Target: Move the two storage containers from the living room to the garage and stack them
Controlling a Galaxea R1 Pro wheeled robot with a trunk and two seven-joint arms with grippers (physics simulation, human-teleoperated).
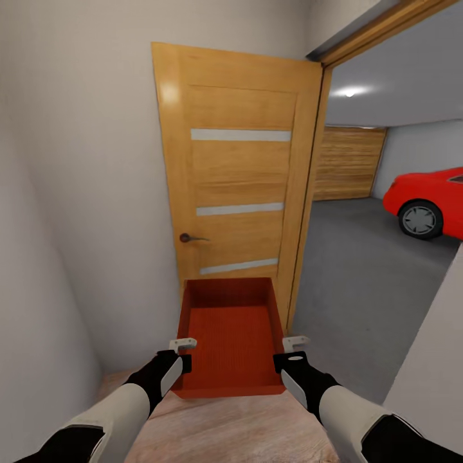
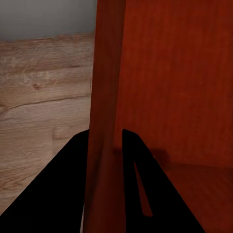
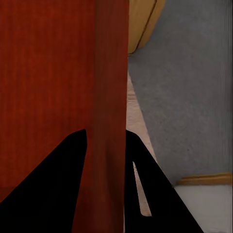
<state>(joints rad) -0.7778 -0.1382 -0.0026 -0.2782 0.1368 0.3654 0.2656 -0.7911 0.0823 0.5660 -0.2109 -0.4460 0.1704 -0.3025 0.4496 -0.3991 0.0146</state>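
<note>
Both arms reach forward at the doorway. Left gripper [image 1: 182, 344] is clamped on the left wall of the orange-red container [image 1: 235, 334], its fingers [image 2: 138, 165] straddling that thin rim. Container hangs level between the arms, above wood-plank flooring [image 1: 225, 427], before the open wooden door [image 1: 238, 173]. Right gripper [image 1: 295, 344] is clamped likewise on the right wall. Rightward lies the garage floor [image 1: 360, 270] and a red car [image 1: 427, 196]. Judged light, stiff, somewhat slippery; opposite long walls suit holding.
</note>
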